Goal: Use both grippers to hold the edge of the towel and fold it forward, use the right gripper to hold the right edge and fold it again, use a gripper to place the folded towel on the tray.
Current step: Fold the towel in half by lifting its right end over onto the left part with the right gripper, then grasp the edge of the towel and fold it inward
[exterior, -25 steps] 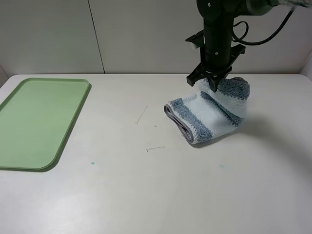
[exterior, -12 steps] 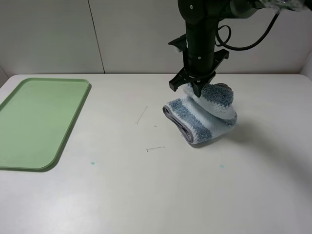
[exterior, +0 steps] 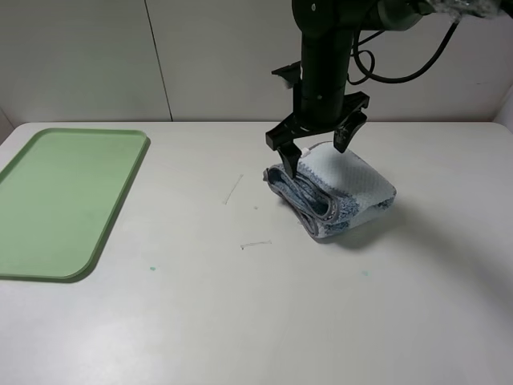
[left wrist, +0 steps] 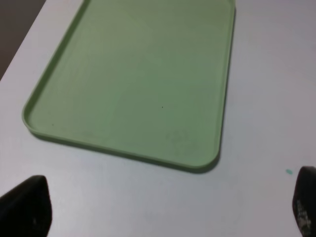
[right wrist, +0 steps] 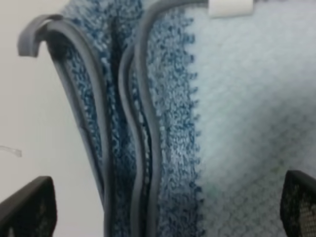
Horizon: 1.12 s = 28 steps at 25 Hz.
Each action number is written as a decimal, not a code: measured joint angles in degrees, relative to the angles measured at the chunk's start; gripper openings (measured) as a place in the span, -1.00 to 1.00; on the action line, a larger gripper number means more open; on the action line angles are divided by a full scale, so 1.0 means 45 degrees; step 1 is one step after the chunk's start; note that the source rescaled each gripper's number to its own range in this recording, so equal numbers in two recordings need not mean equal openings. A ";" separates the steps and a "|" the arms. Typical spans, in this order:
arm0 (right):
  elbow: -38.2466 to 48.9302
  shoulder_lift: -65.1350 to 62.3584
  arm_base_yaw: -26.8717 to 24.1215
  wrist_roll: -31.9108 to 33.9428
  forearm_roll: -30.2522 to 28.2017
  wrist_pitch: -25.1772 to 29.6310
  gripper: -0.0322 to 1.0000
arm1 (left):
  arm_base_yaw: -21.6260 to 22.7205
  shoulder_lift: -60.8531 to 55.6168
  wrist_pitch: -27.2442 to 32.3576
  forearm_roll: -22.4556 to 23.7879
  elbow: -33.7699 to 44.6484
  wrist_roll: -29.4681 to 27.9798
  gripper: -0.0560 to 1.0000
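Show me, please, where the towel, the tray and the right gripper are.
towel (exterior: 353,188), exterior high view, white top layer.
tray (exterior: 64,200), exterior high view, bare floor.
right gripper (exterior: 317,160), exterior high view, midway between its open fingertips.

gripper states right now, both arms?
Left gripper: open, empty, by the tray.
Right gripper: open, over the folded towel, not holding it.

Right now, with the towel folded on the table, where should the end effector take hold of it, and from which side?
Probably the end of the towel facing the tray, where the grey hems stack together. Come straight down with the open right end effector, fingers straddling that edge, so closing likely gathers every layer.
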 joint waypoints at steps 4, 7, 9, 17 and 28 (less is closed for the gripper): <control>0.0000 -0.0322 0.0000 0.0000 0.0000 0.0000 1.00 | 0.0000 0.0000 0.0000 0.0000 0.0000 -0.0003 0.96; 0.0000 -0.0993 0.0000 0.0000 0.0000 0.0000 1.00 | 0.0000 0.0000 0.0000 0.0000 0.0000 -0.0003 0.96; 0.0000 -0.1602 0.0000 0.0000 0.0130 0.0000 1.00 | 0.0000 0.0000 0.0000 0.0000 0.0000 -0.0003 0.96; 0.0767 -0.4412 0.0000 -0.0469 0.1844 -0.0022 1.00 | 0.0000 0.0000 0.0000 0.0000 0.0000 -0.0003 0.96; 0.5923 -0.9131 0.0000 -0.0570 0.1998 -0.0014 1.00 | 0.0000 0.0000 0.0000 0.0000 0.0000 -0.0003 0.96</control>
